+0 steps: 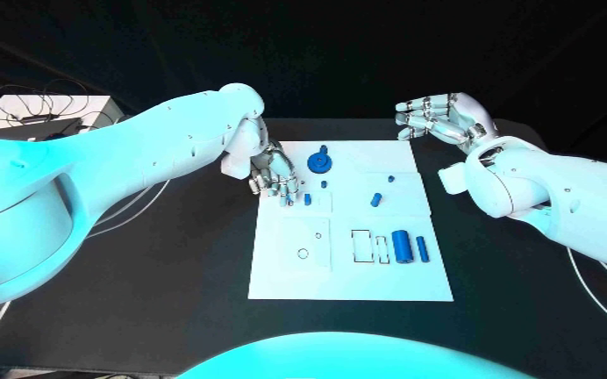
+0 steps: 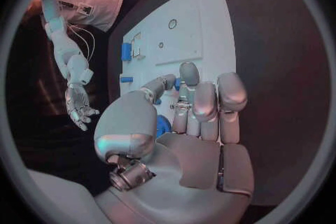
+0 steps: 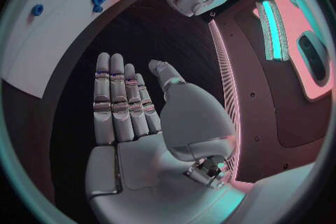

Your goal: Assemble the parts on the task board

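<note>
one task board (image 1: 348,282) — two robot hands, several blue parts.

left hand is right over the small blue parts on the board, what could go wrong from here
1. The left hand hangs low over the task board's left edge, fingers by a small blue peg; a sideways sweep could knock it.
2. The round blue part lies just beside that hand and could be nudged too.
3. The fingers cover what lies under them in the head view, so a grasp there may miss or pinch the wrong part.
</note>
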Robot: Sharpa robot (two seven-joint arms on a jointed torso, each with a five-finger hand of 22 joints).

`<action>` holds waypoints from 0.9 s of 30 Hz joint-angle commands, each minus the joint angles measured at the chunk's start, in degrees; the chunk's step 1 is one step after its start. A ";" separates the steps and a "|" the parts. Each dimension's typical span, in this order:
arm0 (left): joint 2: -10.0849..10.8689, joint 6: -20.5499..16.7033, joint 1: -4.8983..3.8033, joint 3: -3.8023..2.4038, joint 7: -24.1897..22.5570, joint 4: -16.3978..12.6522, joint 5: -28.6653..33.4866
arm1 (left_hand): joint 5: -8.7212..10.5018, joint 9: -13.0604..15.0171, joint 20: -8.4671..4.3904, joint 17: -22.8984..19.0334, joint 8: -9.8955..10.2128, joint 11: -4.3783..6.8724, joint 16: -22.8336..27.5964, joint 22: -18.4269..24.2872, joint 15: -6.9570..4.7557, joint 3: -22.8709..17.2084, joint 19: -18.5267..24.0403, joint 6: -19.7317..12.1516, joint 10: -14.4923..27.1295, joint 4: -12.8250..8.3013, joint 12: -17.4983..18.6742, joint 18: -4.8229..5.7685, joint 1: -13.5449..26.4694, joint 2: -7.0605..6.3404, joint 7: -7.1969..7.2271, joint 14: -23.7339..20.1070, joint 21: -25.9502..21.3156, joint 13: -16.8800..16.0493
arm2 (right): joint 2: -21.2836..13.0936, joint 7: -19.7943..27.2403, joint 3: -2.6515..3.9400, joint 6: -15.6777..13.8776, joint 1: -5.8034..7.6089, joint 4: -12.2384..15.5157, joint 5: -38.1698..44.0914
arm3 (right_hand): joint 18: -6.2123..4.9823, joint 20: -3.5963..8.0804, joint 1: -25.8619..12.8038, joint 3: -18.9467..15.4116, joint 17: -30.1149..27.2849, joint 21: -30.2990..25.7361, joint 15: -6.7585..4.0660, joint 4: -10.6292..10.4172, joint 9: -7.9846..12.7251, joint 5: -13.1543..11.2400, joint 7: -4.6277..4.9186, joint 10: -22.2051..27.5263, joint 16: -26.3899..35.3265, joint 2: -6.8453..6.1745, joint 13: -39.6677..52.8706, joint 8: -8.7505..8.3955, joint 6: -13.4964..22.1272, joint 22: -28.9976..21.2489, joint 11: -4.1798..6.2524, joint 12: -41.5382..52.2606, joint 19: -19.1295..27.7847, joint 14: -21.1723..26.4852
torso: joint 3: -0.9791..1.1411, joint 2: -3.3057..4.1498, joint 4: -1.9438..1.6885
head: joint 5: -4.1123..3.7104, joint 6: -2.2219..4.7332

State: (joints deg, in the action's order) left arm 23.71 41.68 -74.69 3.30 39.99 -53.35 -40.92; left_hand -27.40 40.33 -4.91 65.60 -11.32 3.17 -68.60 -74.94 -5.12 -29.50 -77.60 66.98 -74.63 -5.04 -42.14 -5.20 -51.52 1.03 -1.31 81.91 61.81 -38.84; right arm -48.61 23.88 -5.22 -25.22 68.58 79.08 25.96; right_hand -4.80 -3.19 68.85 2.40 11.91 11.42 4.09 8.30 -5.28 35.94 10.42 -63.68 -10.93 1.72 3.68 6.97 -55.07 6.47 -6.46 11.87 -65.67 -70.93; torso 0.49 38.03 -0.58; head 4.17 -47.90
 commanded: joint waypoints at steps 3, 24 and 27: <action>0.12 -1.99 -0.04 0.01 -0.54 -0.28 -3.73 | -0.39 0.09 0.00 0.06 0.33 0.16 -0.30 -1.04 -0.02 -11.63 -0.53 0.37 -0.27 -11.31 -0.26 0.48 -0.46 -0.33 0.11 0.30 0.31 0.06 | 0.02 0.21 0.02 0.63 0.00 0.08 0.45 | 0.83 0.03 0.08 -0.06 -0.05 0.38 -0.13 0.22 0.05 0.20 0.30 -0.42 0.16 -0.43 -0.08 -0.16 0.01 0.05 -0.10 -0.19 0.31 0.19 | -0.02 0.00 -0.03 | -0.03 -0.03; 0.47 0.55 -0.04 0.00 -0.06 -0.71 -2.46 | -0.57 0.35 0.09 0.02 0.80 0.15 -0.66 -1.21 0.05 -11.44 -0.52 0.65 -0.27 -11.27 -0.36 0.56 -0.89 -0.48 0.15 0.26 0.66 0.26 | 0.15 0.15 0.02 0.87 0.00 -0.02 0.61 | 0.83 0.00 -0.13 -0.01 -0.09 0.52 -0.12 0.53 0.08 0.19 0.32 -0.45 0.19 -0.43 -0.08 -0.21 0.03 0.18 -0.12 -0.30 0.47 0.23 | 0.01 -0.02 0.00 | 0.09 -0.21; 0.64 0.72 -0.05 -0.03 -0.01 -0.86 -2.28 | -0.57 0.35 0.09 0.02 0.80 0.15 -0.66 -1.21 0.05 -11.44 -0.52 0.65 -0.27 -11.27 -0.36 0.56 -0.89 -0.48 0.15 0.26 0.66 0.26 | 0.15 0.15 0.02 0.88 0.00 -0.05 0.61 | 0.83 0.00 -0.13 -0.01 -0.09 0.52 -0.12 0.53 0.08 0.19 0.32 -0.45 0.19 -0.43 -0.08 -0.21 0.03 0.18 -0.12 -0.30 0.47 0.23 | 0.02 -0.03 -0.02 | 0.04 -0.16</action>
State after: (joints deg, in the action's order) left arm 24.33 40.78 -74.73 3.28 39.91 -54.01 -43.63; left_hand -27.80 40.63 -4.69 65.59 -10.72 3.13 -69.05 -74.92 -5.12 -29.49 -77.81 67.17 -74.66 -5.06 -42.33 -5.21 -51.76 0.32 -1.12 81.90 62.30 -38.65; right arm -48.51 23.81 -5.22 -25.03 68.58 79.03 26.11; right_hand -4.80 -3.20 68.85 2.39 11.92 11.82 4.09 8.63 -5.29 35.94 10.41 -63.68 -10.93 1.72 3.68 6.97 -55.07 6.60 -6.47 11.87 -65.68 -70.93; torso 0.48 38.00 -0.62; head 4.26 -48.10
